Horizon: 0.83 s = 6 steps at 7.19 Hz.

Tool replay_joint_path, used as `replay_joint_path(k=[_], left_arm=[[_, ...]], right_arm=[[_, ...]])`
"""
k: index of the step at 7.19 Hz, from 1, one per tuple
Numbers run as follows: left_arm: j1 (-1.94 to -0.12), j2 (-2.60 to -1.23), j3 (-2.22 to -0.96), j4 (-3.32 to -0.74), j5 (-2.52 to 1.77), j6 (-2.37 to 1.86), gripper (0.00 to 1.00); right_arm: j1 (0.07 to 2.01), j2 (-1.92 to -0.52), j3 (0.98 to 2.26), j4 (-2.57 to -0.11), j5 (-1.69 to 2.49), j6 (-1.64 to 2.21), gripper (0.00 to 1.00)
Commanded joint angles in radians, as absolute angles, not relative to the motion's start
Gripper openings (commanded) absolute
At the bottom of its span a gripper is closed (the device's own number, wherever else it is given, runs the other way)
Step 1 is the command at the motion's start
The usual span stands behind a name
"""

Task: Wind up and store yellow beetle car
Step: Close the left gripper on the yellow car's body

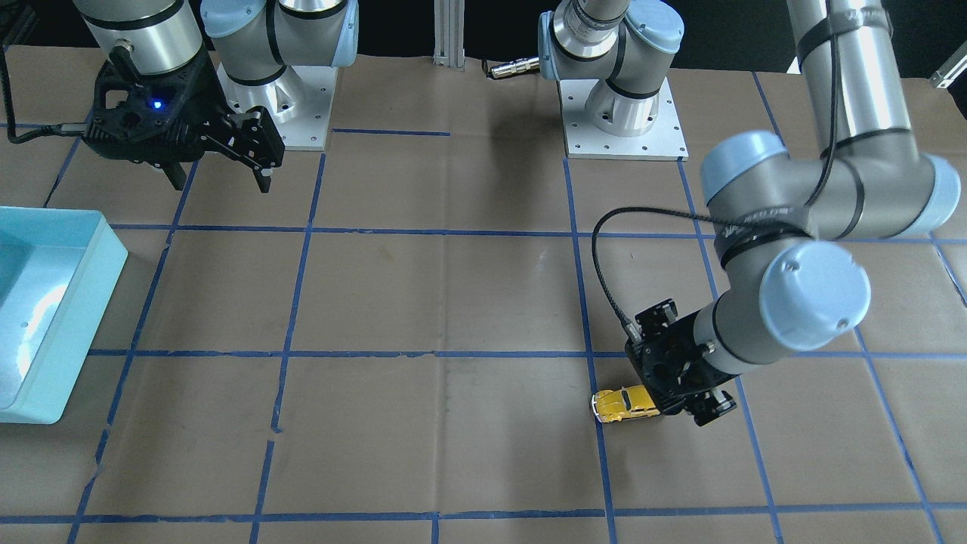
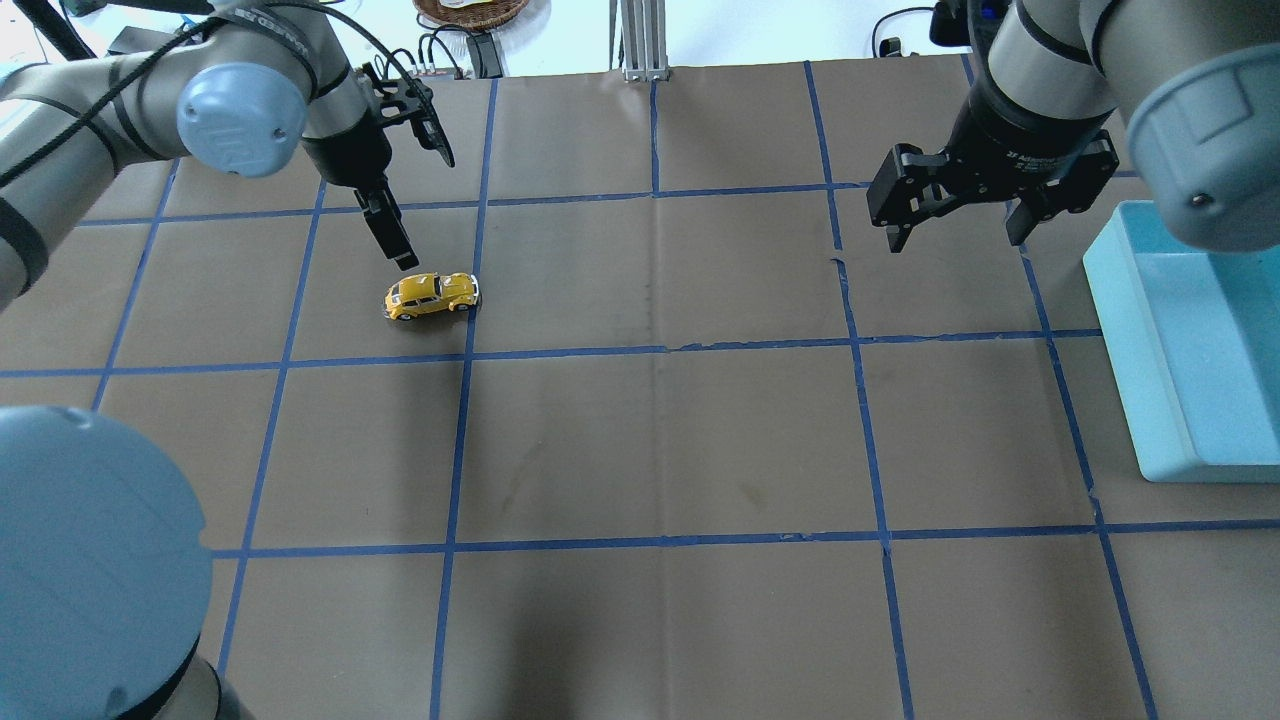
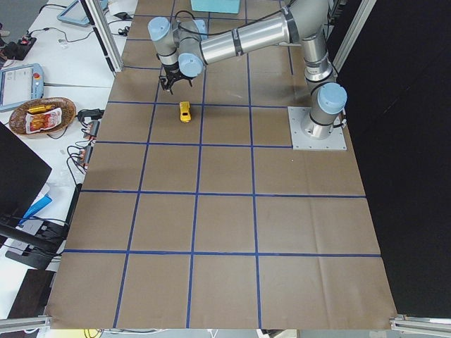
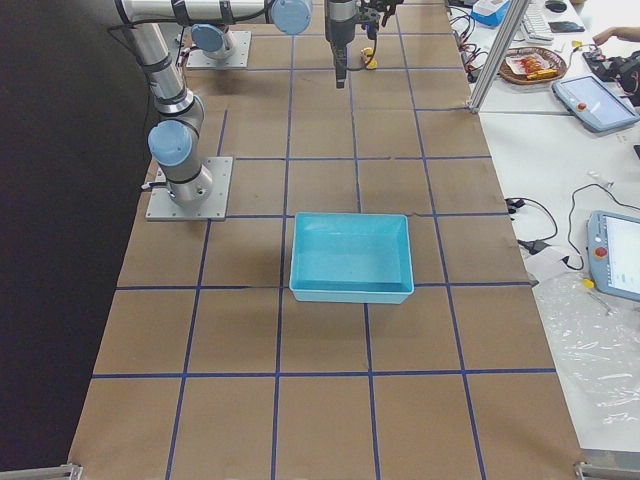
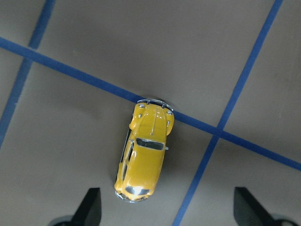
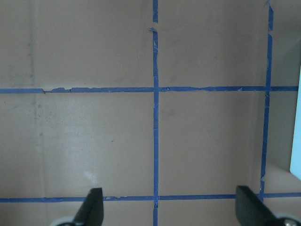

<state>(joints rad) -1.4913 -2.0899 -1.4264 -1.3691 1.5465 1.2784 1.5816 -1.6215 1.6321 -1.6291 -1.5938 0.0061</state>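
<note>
The yellow beetle car (image 2: 432,294) stands on its wheels on the brown paper, its nose by a blue tape line. It also shows in the front view (image 1: 624,404) and the left wrist view (image 5: 143,153). My left gripper (image 2: 420,200) is open and empty, hovering just above the car; in the wrist view (image 5: 169,212) the car's rear lies near one fingertip and touches neither. My right gripper (image 2: 955,235) is open and empty above the table, far from the car, next to the bin; it also shows in the front view (image 1: 221,181).
A light blue open bin (image 2: 1110,340) stands on the table, also visible in the front view (image 1: 75,302) and the right side view (image 4: 350,290). Blue tape lines grid the brown paper. The arm bases (image 1: 623,113) stand at the robot's side.
</note>
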Motion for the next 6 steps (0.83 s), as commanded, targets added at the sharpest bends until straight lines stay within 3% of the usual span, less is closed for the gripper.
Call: replay_joint_path(k=[1,6], left_arm=[[-1.496,-2.132,-1.457,-1.362,1.577,1.482,1.00],[-1.493,-2.160,-1.520,-1.137,1.643,1.539,1.00]], right_arm=[[1.582,-1.621,1.632,-1.629,-1.594,0.006,0.99],[1.582,-1.621,1.632,-1.629,-1.594,0.006,0.99]])
